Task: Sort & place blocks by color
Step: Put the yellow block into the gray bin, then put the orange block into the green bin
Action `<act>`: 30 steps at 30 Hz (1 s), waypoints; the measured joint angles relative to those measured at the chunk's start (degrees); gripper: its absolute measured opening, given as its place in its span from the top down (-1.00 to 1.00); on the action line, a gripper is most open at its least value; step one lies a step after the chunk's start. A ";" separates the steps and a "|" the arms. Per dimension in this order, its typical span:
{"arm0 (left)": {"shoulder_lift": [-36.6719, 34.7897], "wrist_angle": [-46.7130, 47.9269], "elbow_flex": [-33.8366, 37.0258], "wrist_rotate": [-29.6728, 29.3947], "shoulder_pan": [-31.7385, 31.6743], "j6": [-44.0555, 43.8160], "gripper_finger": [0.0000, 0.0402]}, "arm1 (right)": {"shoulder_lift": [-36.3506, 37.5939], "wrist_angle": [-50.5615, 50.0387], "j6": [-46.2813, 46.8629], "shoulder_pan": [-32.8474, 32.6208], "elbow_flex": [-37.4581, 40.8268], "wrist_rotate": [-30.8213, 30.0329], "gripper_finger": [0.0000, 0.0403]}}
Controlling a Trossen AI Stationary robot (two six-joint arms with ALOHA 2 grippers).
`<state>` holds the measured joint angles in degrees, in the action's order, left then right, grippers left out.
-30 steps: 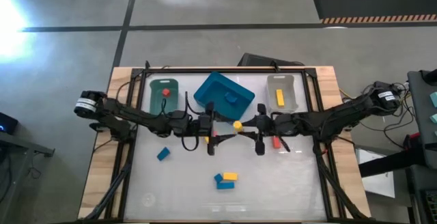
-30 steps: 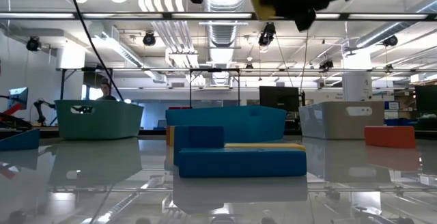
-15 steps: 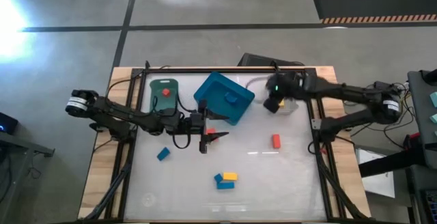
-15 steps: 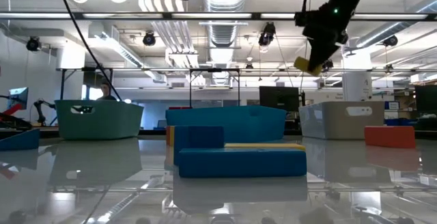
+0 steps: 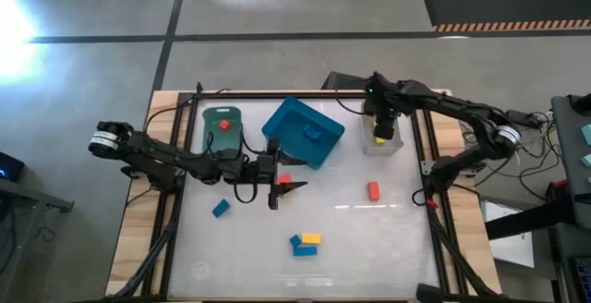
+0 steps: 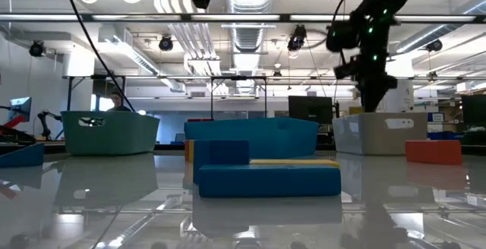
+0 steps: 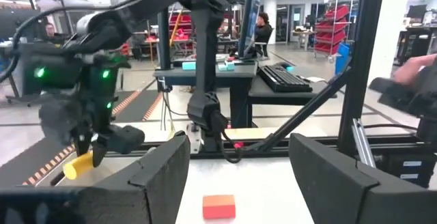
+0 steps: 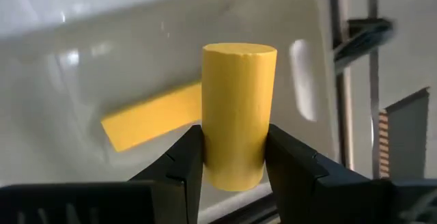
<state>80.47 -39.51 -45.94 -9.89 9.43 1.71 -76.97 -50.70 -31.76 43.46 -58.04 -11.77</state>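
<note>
My right gripper [image 5: 380, 124] hangs over the grey bin [image 5: 398, 142] at the table's far right, shut on a yellow cylinder [image 8: 239, 94]. A yellow bar [image 8: 150, 123] lies flat on that bin's floor. My left gripper [image 5: 288, 187] is open near the table's middle, just in front of the blue bin [image 5: 288, 121], with nothing between its fingers. Loose on the table lie a red block [image 5: 373, 190], a blue block [image 5: 220, 209], and a blue block [image 5: 295, 244] beside a yellow one [image 5: 311, 238]. A red block [image 5: 223, 125] sits in the green bin and a blue one [image 5: 314, 135] in the blue bin. My right gripper pinches the yellow cylinder between its two fingers [image 8: 186, 161], on the round side near one end [image 8: 235, 166]. The fingers come from above, pointing down, and lie across the cylinder. It is lifted clear, roughly level, its free end [image 8: 239, 50] pointing sideways over the grey bin.
The green bin [image 5: 209, 142], blue bin and grey bin stand in a row along the far edge. A dark frame rail [image 5: 420, 146] runs just right of the grey bin. Bare table shows between the red block and the near edge.
My right gripper has carried the yellow cylinder from above the table's middle, near my left gripper, toward the far right edge. It has turned to point down over the grey bin and stays shut on the cylinder. The blocks on the table have not moved.
</note>
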 joint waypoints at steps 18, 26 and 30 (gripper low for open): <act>-0.04 0.15 1.16 0.00 0.59 -1.52 -0.16 | -15.87 0.46 -1.22 0.46 -4.75 -7.80 0.17; -0.07 3.00 1.25 0.00 0.59 -1.87 -0.16 | -12.81 -1.09 1.53 0.45 -6.66 -7.76 0.01; -0.07 8.58 1.25 -1.25 0.59 -4.96 -0.16 | -10.25 -5.67 9.40 -0.30 -9.00 -7.45 0.06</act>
<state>80.40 -30.93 -44.69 -11.14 10.02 -3.25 -87.22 -56.37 -22.36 43.17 -67.04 -19.22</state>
